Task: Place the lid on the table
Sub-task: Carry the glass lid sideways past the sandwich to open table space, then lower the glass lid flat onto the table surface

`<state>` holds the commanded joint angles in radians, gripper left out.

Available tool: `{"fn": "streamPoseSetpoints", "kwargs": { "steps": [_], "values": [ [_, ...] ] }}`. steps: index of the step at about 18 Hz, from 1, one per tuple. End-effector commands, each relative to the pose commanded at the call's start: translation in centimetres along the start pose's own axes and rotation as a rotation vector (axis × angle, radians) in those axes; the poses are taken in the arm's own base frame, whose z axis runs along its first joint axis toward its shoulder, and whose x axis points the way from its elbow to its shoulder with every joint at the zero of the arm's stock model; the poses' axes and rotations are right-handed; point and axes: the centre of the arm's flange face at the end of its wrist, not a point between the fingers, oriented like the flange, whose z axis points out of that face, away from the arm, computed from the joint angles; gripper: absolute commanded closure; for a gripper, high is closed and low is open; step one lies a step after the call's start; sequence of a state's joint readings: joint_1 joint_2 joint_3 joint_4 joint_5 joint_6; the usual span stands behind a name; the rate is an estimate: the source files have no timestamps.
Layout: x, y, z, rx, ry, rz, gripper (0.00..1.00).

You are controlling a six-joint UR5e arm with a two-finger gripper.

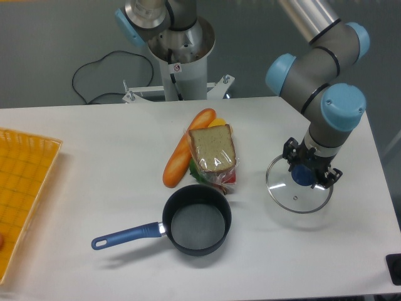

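Camera view: fixed, looking down on the table (94,144).
Gripper (311,174): pointing down, fingers closed on the blue knob of the lid (299,188).
Lid: right side of table, right of the saucepan (195,221) and apart from it; it hangs clear of the surface.
Saucepan: open, blue handle toward lower left.
Food: bread slice (212,149) in wrap, carrot (187,153) just beside it, above the pan.
Tray (22,188): yellow-orange, left edge.
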<state>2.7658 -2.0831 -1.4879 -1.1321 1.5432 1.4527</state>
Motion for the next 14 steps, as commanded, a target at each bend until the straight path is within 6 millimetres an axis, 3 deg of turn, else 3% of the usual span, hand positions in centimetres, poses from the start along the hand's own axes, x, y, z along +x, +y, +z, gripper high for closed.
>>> {"fn": "streamPoseSetpoints", "kwargs": {
  "steps": [14],
  "values": [
    [0.0, -0.3, 2.8, 0.0, 0.003, 0.001, 0.37]
  ]
}}
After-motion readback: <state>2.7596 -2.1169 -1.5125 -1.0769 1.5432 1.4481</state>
